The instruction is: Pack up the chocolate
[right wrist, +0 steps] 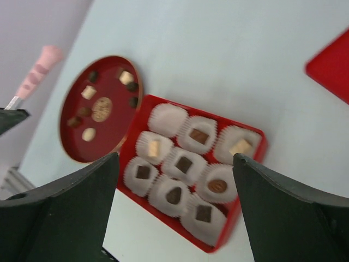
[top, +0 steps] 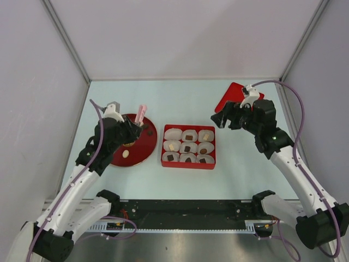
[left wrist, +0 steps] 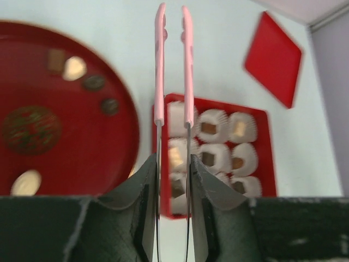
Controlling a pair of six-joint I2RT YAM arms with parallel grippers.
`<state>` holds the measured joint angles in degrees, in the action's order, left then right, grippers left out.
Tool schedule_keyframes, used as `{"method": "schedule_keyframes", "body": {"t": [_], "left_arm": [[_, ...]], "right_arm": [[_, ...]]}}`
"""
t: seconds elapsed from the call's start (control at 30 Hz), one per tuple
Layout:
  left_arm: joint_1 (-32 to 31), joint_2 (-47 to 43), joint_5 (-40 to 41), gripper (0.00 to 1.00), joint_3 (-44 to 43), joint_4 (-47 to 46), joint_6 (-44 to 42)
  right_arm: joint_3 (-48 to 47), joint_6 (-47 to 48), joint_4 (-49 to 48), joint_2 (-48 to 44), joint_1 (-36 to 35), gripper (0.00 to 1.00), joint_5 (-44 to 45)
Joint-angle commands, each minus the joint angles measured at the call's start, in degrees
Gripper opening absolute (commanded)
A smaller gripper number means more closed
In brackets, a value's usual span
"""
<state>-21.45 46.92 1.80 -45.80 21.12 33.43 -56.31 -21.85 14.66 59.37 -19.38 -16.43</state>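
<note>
Left gripper point(left wrist: 173, 169): clamped on tongs point(left wrist: 160, 65), above plate point(top: 139, 153).
Right gripper point(right wrist: 174, 158): fingers spread wide, at 1 o'clock from box point(top: 188, 165).
Chocolate point(right wrist: 184, 164): eight pieces in box, one per cup point(right wrist: 169, 117); others loose on plate, 9 o'clock of box.
Lid point(top: 232, 93): 1 o'clock of box.

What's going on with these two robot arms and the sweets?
The left arm holds pink tongs in its jaws above a round red plate of loose chocolates. Beside it, a red box has nine paper cups: eight hold a sweet, one corner cup is empty. The right arm hovers with open jaws near the red lid.
</note>
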Motion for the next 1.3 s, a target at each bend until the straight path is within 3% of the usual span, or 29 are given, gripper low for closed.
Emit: {"method": "schedule_keyframes", "body": {"t": [0.0, 0.2, 0.47, 0.9, 1.27], "left_arm": [[0.45, -1.21, 8.73, 0.32, -2.98, 13.31, -1.97], [0.53, 1.59, 15.85, 0.32, -4.56, 23.67, -0.74], [1.94, 7.74, 21.83, 0.34, -7.28, 29.59, 0.67], [15.55, 16.88, 14.46, 0.36, -8.42, 19.23, -8.81], [21.01, 26.73, 9.54, 0.35, -12.12, 12.45, -15.93]], "right_arm": [[0.23, 8.83, 10.12, -2.59, -0.05, 0.89, 8.16], [3.05, 9.89, 10.04, -4.44, -0.4, 0.89, 8.69], [4.98, 11.56, 9.17, -6.02, -3.3, 0.89, 10.09], [6.04, 13.23, 8.64, -7.43, -7.08, 0.89, 13.08], [6.22, 14.02, 8.29, -7.17, -7.25, 0.89, 13.79]]}}
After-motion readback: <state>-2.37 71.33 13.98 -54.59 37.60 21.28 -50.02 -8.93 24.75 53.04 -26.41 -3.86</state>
